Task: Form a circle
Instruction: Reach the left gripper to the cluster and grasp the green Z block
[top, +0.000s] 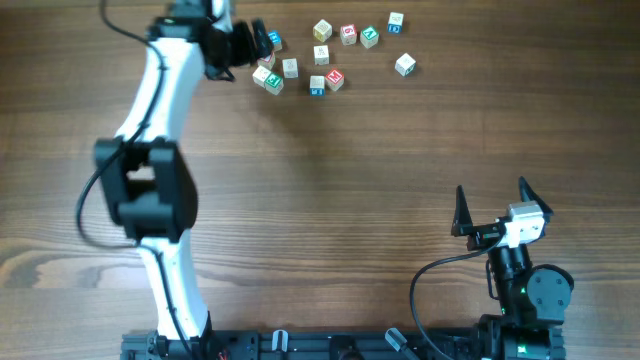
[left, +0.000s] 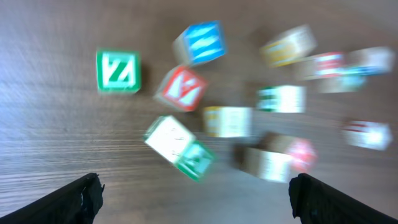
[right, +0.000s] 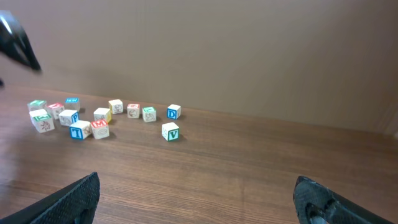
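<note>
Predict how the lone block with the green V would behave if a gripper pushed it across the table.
The V block looks like a rigid wooden cube, so it should keep its shape. Resting flat, it would probably slide rather than roll. Standing apart from the other blocks, it likely moves alone.

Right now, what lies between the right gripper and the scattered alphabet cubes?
Nothing. Only bare wooden table separates the open right gripper from the alphabet cubes, clearest in the overhead view.
</note>
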